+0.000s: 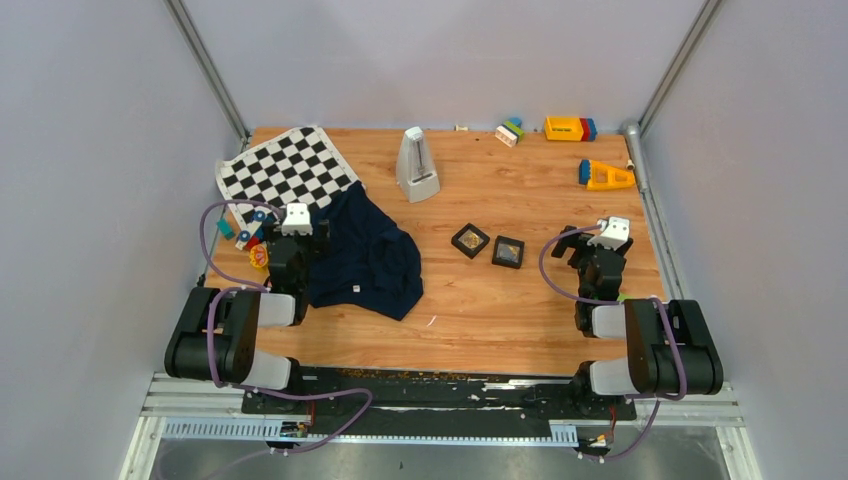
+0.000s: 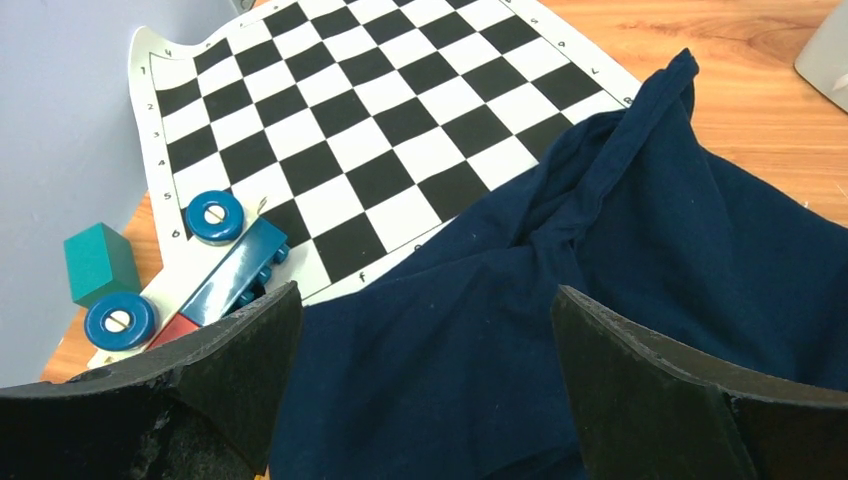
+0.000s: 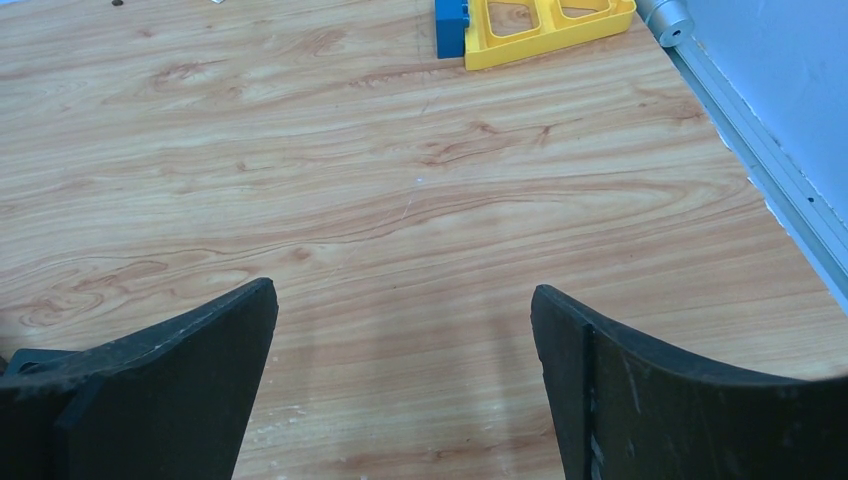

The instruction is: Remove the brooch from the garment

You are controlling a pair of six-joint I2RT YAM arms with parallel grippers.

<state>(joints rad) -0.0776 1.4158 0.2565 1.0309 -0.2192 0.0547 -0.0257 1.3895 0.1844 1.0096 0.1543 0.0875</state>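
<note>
I am watching the left tool hovering over the left edge of the garment, with its jaws standing wide apart and gripping nothing. In the left wrist view the left tool is framing the dark navy folds of the garment between its fingers. The garment is lying crumpled on the left half of the counter, and its far corner is overlapping the near edge of the checkered mat at the far left corner. A small white speck is showing on the cloth near its near edge. It is too small for me to tell whether it is the brooch, and I am not making the brooch out in either wrist view.

The right tool is hanging near the right edge of the counter, well apart from the garment, with its jaws also spread wide and empty. In its own view the right tool is looking down on bare wood, with a yellow toy lying toward the far right. Two black boxes are sitting side by side near the middle of the counter, between the two arms.
</note>
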